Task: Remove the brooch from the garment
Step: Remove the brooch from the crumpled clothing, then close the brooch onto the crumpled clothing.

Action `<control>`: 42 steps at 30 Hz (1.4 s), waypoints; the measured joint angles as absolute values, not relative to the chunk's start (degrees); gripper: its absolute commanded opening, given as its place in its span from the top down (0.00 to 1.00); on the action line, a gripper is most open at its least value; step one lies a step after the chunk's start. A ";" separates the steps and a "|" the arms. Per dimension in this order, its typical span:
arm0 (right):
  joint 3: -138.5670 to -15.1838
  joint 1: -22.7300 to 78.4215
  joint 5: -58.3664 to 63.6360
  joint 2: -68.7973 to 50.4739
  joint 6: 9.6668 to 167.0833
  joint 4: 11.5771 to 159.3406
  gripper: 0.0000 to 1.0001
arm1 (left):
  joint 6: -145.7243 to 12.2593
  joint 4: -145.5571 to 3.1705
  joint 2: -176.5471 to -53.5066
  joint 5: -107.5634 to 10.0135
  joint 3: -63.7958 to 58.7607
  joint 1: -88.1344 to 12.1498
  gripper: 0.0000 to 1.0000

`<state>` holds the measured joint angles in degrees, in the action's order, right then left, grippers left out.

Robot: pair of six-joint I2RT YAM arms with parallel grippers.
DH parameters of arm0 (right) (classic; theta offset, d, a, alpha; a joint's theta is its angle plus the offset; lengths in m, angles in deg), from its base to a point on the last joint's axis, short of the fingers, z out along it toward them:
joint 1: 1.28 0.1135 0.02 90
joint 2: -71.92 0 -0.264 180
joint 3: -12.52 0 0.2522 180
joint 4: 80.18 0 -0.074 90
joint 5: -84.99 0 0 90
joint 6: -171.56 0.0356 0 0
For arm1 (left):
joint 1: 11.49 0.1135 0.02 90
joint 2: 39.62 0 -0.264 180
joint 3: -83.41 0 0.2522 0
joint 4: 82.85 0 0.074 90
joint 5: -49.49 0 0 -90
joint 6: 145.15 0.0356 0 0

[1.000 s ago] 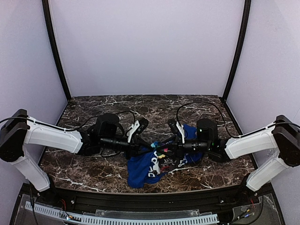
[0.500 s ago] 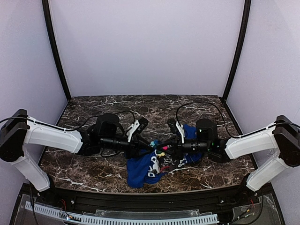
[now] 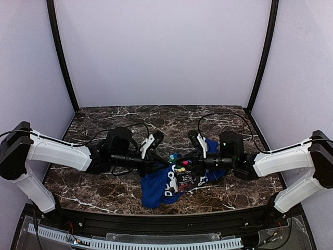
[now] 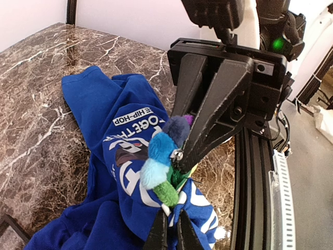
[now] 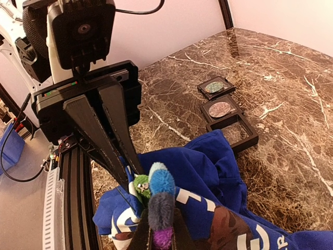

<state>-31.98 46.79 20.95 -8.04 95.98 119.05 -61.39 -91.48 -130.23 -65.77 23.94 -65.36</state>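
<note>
Jaws of the left gripper (image 4: 169, 235) are pressed together just under the green tuft of the small fluffy brooch (image 4: 162, 165), a cluster of pale-blue, dark-grey, green and purple tufts with a bit of metal at its middle. Blue cloth bunches around those tips, and I cannot tell whether they nip cloth or tuft. Facing it tip to tip, the right gripper (image 5: 158, 237) is closed on the brooch's dark-grey and purple end. The brooch sits between the two, raised off the table and touching a lifted fold of the crumpled blue garment (image 4: 99, 109), which is printed with white lettering. The rest of the garment lies in a heap on the dark brown marble-patterned table (image 4: 36, 78), near its front edge in the top view. Just beside the garment's far edge, three small dark square trays (image 5: 221, 108) lie in a row on the marble. Both white arms (image 3: 57, 151) reach in low from the sides and meet at the middle.
</note>
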 measured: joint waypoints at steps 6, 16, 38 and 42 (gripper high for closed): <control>-31.33 46.79 19.20 -6.47 95.49 117.65 1.00 | -61.48 -91.85 -129.73 -65.03 24.20 -65.40 0.99; -29.80 46.82 15.97 -5.64 95.36 115.64 1.00 | -61.61 -92.05 -129.31 -64.83 24.66 -65.40 0.99; -26.80 47.36 19.24 4.39 95.54 114.74 1.00 | -60.78 -92.75 -130.80 -67.76 25.82 -67.17 0.56; -26.80 47.80 21.43 4.76 95.52 114.79 1.00 | -59.64 -92.03 -130.91 -68.04 25.86 -68.09 0.22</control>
